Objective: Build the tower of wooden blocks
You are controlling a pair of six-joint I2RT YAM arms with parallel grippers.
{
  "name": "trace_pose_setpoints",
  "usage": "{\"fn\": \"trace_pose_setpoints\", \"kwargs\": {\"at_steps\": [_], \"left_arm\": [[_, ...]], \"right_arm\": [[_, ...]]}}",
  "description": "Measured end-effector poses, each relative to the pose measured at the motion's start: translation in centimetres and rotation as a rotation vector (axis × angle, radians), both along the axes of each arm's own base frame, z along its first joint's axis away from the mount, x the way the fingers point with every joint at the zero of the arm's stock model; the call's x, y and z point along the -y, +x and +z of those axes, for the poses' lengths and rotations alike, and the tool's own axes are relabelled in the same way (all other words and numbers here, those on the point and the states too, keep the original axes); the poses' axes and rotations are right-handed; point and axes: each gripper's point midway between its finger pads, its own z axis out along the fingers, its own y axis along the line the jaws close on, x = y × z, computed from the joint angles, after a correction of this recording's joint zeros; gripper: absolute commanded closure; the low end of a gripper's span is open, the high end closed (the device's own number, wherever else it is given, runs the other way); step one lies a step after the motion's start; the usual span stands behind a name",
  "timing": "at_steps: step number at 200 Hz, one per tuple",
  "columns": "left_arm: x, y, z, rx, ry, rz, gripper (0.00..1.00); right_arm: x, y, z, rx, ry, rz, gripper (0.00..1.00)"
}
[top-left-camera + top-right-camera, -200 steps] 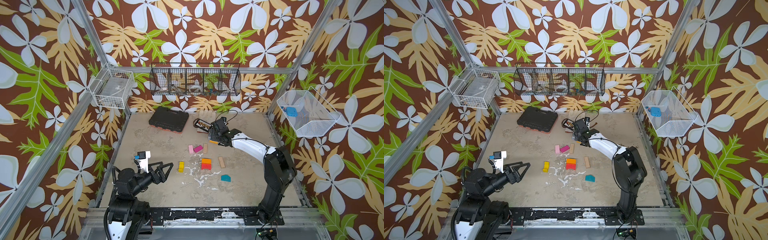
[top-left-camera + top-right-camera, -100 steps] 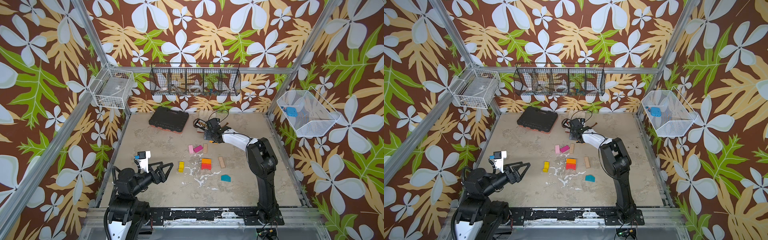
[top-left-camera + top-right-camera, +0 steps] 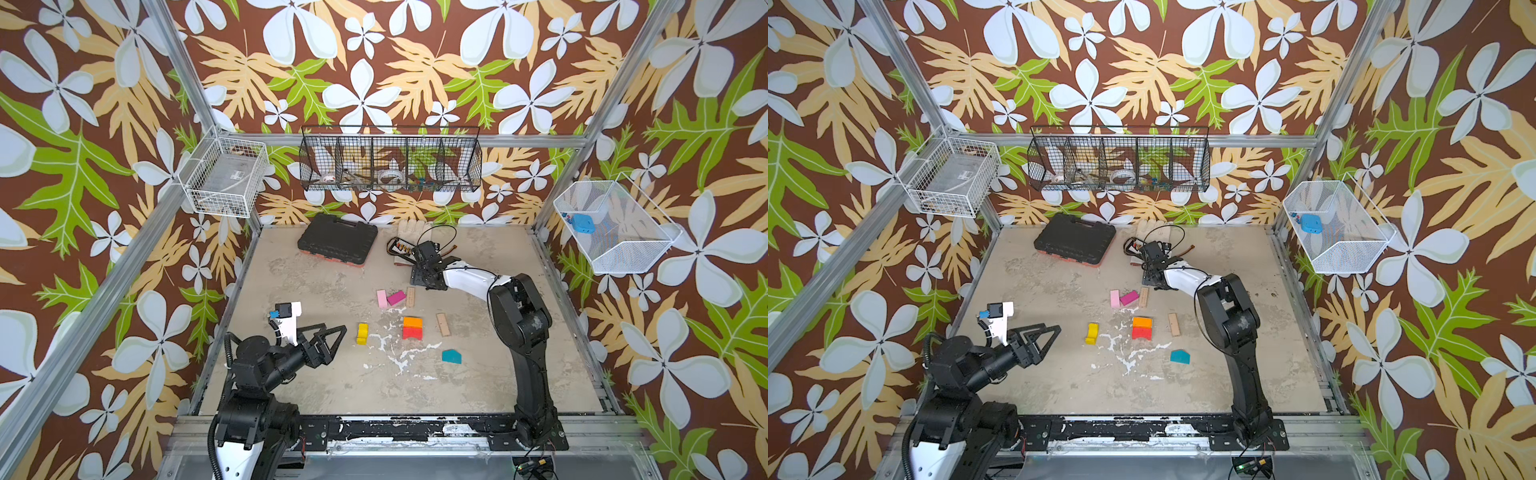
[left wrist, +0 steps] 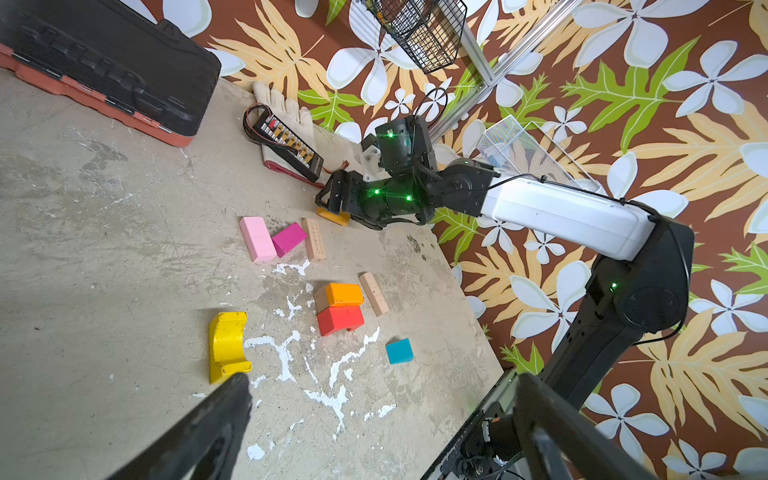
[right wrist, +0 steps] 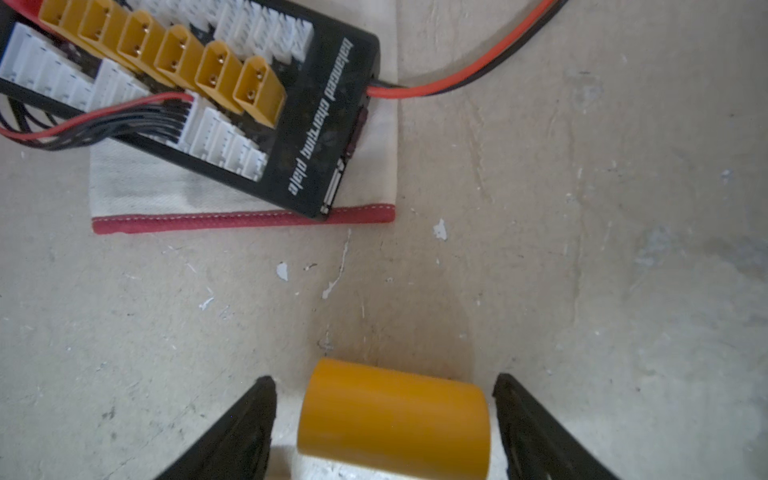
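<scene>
One arm [image 3: 469, 277] stretched low, right claw [image 5: 384, 379] spread astride yellow cylinder [image 5: 392, 415], apparently not gripping.

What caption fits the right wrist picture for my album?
Open right gripper straddles an orange-yellow cylinder lying near a balanced charging plate.

Cylinder [image 5: 392, 419] between right fingers [image 5: 249, 424]; charging plate [image 5: 316, 124] on glove [image 5: 166, 191] behind.

On the scuffed beige table [image 3: 316, 386] we see a black tool case [image 3: 337, 244], a glove [image 4: 286, 106], a pink block [image 3: 381, 298] touching a magenta block [image 3: 396, 297], two wood bars [image 3: 410, 297] [image 3: 443, 324], a yellow arch [image 3: 362, 333], a red block [image 3: 411, 332] against an orange block [image 3: 412, 321], a teal block [image 3: 451, 356] and an amber cylinder [image 5: 392, 419].
</scene>
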Motion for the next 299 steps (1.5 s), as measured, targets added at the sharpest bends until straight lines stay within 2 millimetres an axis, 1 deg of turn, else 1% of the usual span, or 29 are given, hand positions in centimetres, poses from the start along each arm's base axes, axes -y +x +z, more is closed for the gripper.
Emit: {"fn": "trace_pose_setpoints", "kwargs": {"at_steps": [12,25,52,65,77,82,107,140,175,195,216,255,299], "left_arm": [[0.0,0.0,0.0,0.0,0.0,0.0,0.0],[0.0,0.0,0.0,0.0,0.0,0.0,0.0],[0.0,0.0,0.0,0.0,0.0,0.0,0.0],[0.0,0.0,0.0,0.0,0.0,0.0,0.0],[0.0,0.0,0.0,0.0,0.0,0.0,0.0],[0.0,0.0,0.0,0.0,0.0,0.0,0.0],[0.0,0.0,0.0,0.0,0.0,0.0,0.0],[0.0,0.0,0.0,0.0,0.0,0.0,0.0],[0.0,0.0,0.0,0.001,0.0,0.0,0.0],[0.0,0.0,0.0,0.001,0.0,0.0,0.0],[0.0,0.0,0.0,0.001,0.0,0.0,0.0],[0.0,0.0,0.0,0.0,0.0,0.0,0.0],[0.0,0.0,0.0,0.0,0.0,0.0,0.0]], "right_arm": [[0.0,0.0,-0.1,-0.003,0.004,-0.001,0.27],[0.0,-0.1,-0.2,-0.004,0.011,-0.005,0.32],[-0.1,-0.1,-0.5,-0.002,0.024,-0.01,0.47],[-0.1,0.0,-0.4,0.006,0.036,-0.009,0.51],[-0.1,-0.1,-0.4,0.011,0.055,-0.004,0.57],[-0.1,-0.2,-0.4,0.015,0.066,-0.004,0.58],[0.4,-0.8,-0.1,0.034,0.169,0.006,0.58],[1.1,-2.8,0.2,0.076,0.39,0.029,0.58],[1.1,-4.6,0.6,0.126,0.662,0.06,0.57],[0.9,-5.4,0.8,0.128,0.771,0.079,0.55],[0.9,-6.0,0.8,0.123,0.829,0.089,0.54],[1.8,-6.5,0.5,0.121,0.945,0.09,0.51],[2.2,-6.3,0.1,0.126,0.97,0.125,0.46]]}}
